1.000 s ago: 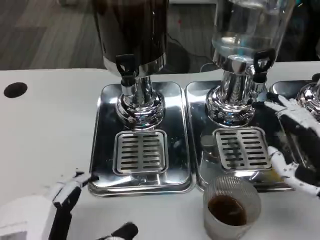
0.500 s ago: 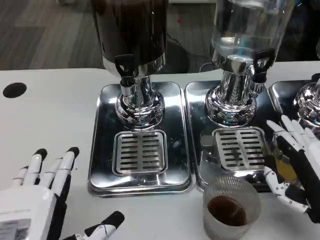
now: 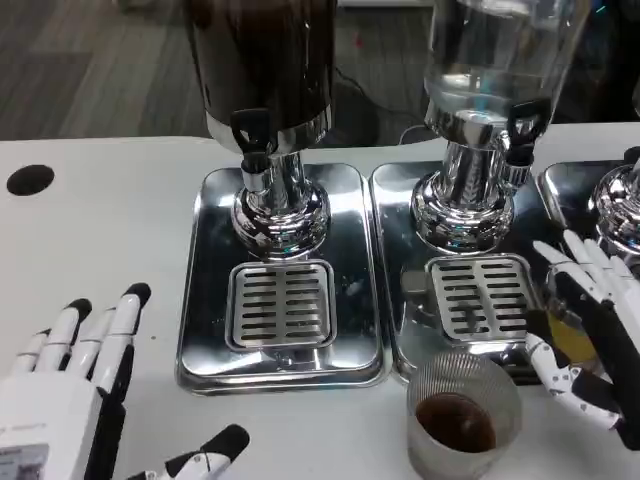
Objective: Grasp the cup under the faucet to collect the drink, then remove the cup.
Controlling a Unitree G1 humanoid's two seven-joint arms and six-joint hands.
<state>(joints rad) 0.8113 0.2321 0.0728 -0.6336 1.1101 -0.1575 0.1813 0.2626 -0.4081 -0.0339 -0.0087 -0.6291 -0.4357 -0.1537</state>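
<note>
Cup (image 3: 464, 415) with dark drink stands on your table (image 3: 100, 230), just before the right tray (image 3: 400, 330) | right hand (image 3: 585, 330) beside it, fingers spread, empty | left hand (image 3: 75, 385) spread flat, empty, well apart.

Ribbed cup (image 3: 464, 414) with dark drink on table, near right hand (image 3: 585, 335); left hand (image 3: 75, 385) spread, apart.

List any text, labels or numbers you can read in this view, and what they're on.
None can be read.
Left hand: a small label on its white back, print too blurred to make out.
Dark dispenser, clear dispenser, cup: no visible lettering.
</note>
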